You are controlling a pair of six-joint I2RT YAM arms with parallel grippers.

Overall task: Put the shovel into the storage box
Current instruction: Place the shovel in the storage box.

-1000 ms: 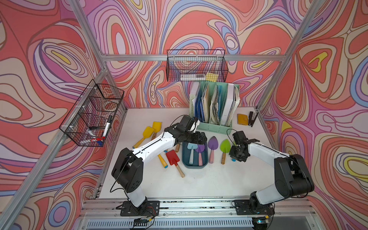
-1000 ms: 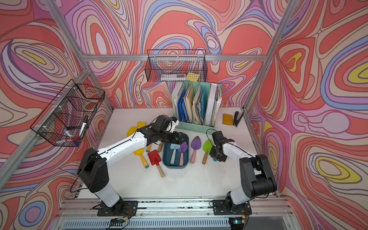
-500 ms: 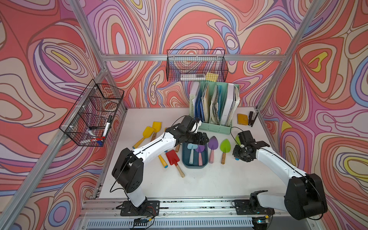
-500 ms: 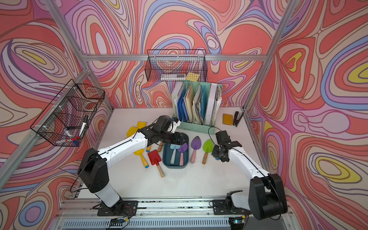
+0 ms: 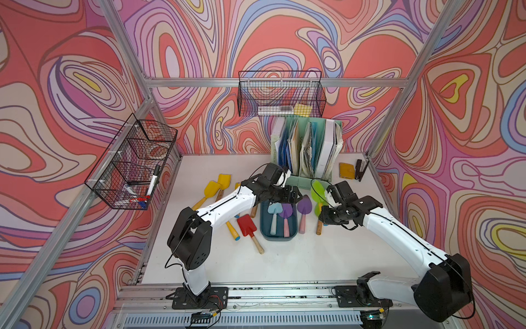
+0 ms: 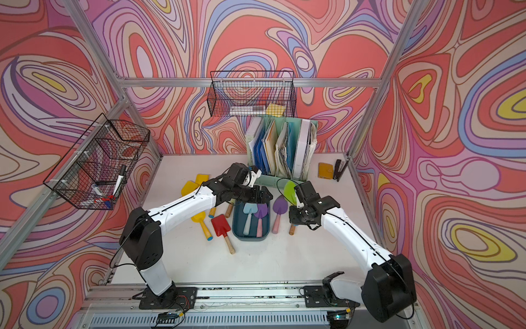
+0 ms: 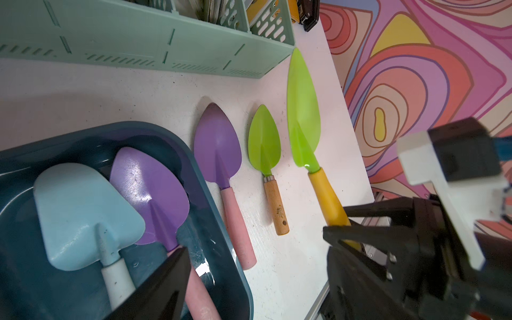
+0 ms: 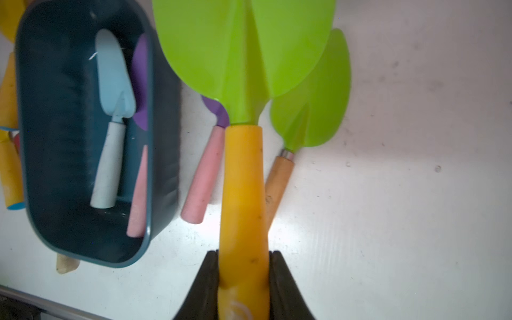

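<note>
Right wrist view: the right gripper (image 8: 243,257) is clenched on the yellow handle of the green-bladed shovel (image 8: 241,180), held above the white table (image 8: 401,194). In both top views the storage box (image 5: 263,225) lies at its nine o'clock, with a pale blue shovel (image 5: 273,213) and a purple shovel (image 5: 285,213) inside. The left gripper (image 5: 285,196) hangs spread and empty over the box's twelve o'clock end.

The shovel (image 8: 241,180) in the right pincer (image 8: 242,257) had smooth plastic handle, glossy blade; the smaller shovel (image 8: 313,97) beside it had wooden handle.
</note>
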